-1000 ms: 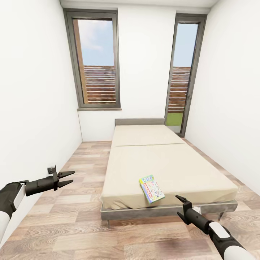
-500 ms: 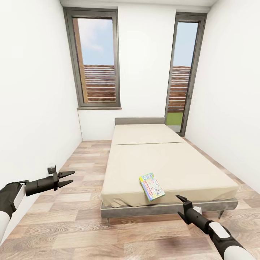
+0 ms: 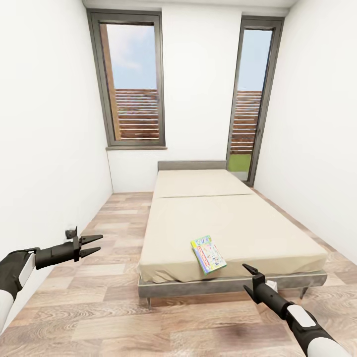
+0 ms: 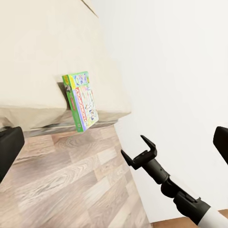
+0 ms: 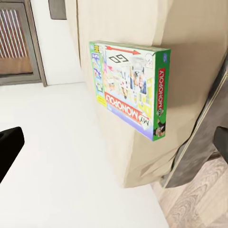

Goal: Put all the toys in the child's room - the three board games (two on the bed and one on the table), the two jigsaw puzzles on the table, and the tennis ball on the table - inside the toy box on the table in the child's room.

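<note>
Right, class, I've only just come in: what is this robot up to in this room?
The robot faces the foot of the bed, where one board game, a green-edged Monopoly box, lies flat near the front edge. The right gripper is open and close to the box, touching nothing. The left gripper hangs open above the floor, empty.

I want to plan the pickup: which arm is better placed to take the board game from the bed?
The right. Its gripper is open and near the board game at the bed's foot; the left gripper hangs over the floor beside it.

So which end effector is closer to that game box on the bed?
Right. The right end effector hangs just off the board game at the bed's foot; the left end effector is over the floor, well aside.
</note>
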Tool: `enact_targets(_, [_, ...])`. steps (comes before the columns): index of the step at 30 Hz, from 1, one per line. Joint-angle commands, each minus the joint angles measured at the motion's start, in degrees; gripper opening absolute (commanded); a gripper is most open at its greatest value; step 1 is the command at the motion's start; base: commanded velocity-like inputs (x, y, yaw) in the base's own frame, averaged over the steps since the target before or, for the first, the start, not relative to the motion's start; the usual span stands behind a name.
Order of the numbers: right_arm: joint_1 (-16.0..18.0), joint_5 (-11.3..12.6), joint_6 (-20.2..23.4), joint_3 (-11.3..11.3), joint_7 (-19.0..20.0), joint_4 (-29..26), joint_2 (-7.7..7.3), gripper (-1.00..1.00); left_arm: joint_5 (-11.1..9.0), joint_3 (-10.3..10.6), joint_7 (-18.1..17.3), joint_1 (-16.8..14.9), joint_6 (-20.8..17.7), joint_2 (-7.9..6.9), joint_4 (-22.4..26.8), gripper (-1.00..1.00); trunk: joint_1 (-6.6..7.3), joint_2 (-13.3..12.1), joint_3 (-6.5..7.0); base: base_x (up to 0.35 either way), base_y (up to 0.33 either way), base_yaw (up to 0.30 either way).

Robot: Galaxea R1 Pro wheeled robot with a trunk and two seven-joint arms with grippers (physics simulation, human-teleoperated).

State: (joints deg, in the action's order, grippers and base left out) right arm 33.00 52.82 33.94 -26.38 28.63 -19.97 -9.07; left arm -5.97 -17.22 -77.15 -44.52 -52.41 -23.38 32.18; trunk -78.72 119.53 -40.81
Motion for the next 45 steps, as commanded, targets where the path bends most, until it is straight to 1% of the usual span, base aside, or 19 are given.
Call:
enact_targets(1, [0.05, 0.12, 0.44, -0.34, 0.39, 0.02, 0.02, 1.00, -0.10, -0.03, -0.12, -0.04, -0.53, 0.00, -0.01, 1.00, -0.22, 0.44, -0.25, 0.000, 0.000, 0.000])
enact_targets(4, [0.05, 0.11, 0.43, -0.28, 1.41, 0.02, 0.06, 1.00, -0.10, -0.02, -0.11, -0.04, -0.51, 0.00, -0.01, 1.00, -0.88, 1.65, -0.78, 0.000, 0.000, 0.000])
enact_targets(11, [0.05, -0.19, -0.16, -0.01, 2.01, 0.02, 0.25, 1.00, -0.10, -0.01, -0.15, -0.04, -0.50, 0.00, 0.00, 1.00, -2.41, 4.45, -2.04, 0.000, 0.000, 0.000])
enact_targets(16, [0.05, 0.04, -0.87, 0.01, 2.10, 0.02, 1.16, 1.00, -0.11, -0.04, -0.18, -0.04, -0.50, 0.00, 0.00, 1.00, -3.51, 6.46, -2.94, 0.000, 0.000, 0.000])
enact_targets(21, [0.05, 0.08, -1.02, 0.02, 2.12, 0.02, 1.62, 1.00, -0.10, -0.08, -0.19, -0.04, -0.50, -0.06, 0.01, 1.00, -4.61, 8.47, -3.84, 0.000, 0.000, 0.000])
enact_targets(28, [0.05, 0.16, -1.01, 0.01, 2.37, -0.02, 1.82, 1.00, -0.10, -0.10, -0.19, -0.04, -0.50, -0.09, -0.01, 1.00, -6.15, 11.27, -5.09, 0.000, 0.000, 0.000])
enact_targets(32, [0.05, 0.17, -1.00, 0.00, 3.45, -0.02, 1.85, 1.00, -0.10, -0.08, -0.19, -0.04, -0.50, -0.07, -0.01, 1.00, -7.02, 12.88, -5.81, 0.000, 0.000, 0.000])
enact_targets(39, [0.05, 0.14, -1.04, -0.07, 6.86, 0.01, 1.86, 1.00, -0.15, -0.08, -0.19, -0.04, -0.50, -0.08, 0.00, 1.00, -7.02, 12.88, -5.81, 0.000, 0.000, 0.000])
enact_targets(45, [0.05, 0.11, -1.06, -0.08, 7.91, 0.02, 1.86, 1.00, -0.09, -0.08, -0.87, -0.04, -0.50, -0.09, -0.01, 1.00, -7.02, 12.88, -5.81, 0.000, 0.000, 0.000])
